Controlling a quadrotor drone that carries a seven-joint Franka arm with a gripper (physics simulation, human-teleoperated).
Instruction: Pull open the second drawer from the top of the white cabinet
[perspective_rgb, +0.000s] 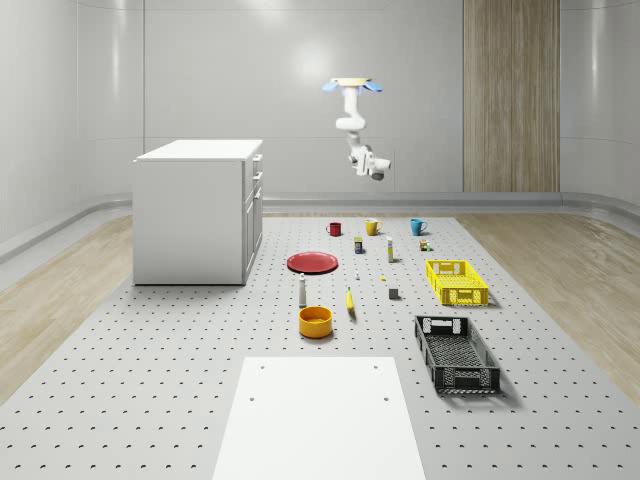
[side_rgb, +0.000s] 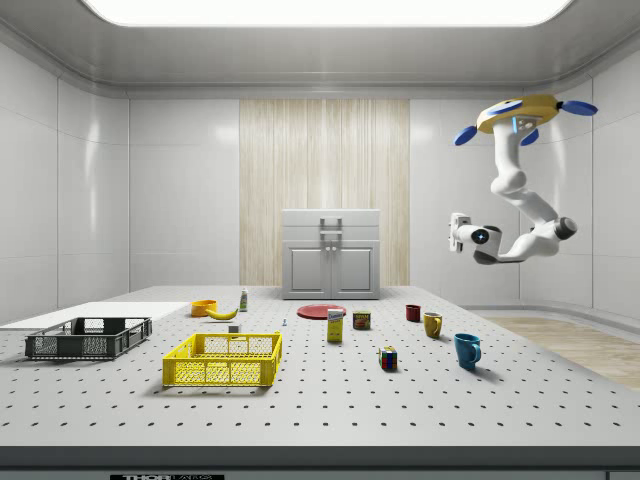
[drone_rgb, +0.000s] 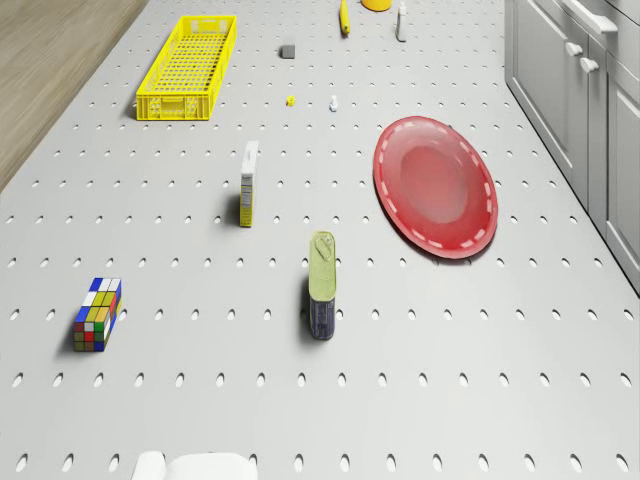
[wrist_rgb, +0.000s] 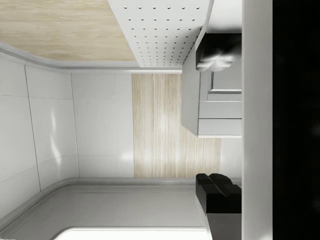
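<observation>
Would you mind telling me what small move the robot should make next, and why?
Probably fly toward the white cabinet: the drone hovers high over the table's far end above the mugs, and the gripper hangs well clear of the drawer handles, all drawers seemingly closed.

- From the wrist camera I see the room upside down.
- A white perforated tabletop (wrist_rgb: 162, 30) dotted with small holes runs into one edge of the frame, with pale wood-grain flooring (wrist_rgb: 57, 25) beside it.
- A vertical-grained light wooden wall panel (wrist_rgb: 160, 125) stands in the middle, between glossy pale grey wall panels (wrist_rgb: 50, 130).
- The white boxy cabinet (wrist_rgb: 210, 107) appears upside down, its drawer fronts visible as stacked rectangles; I cannot make out the handles clearly.
- Two black gripper fingers (wrist_rgb: 217, 192) and (wrist_rgb: 217, 47) jut in from a broad black band (wrist_rgb: 296, 120); a clear gap separates them, the second blurred and catching a pale highlight.
</observation>
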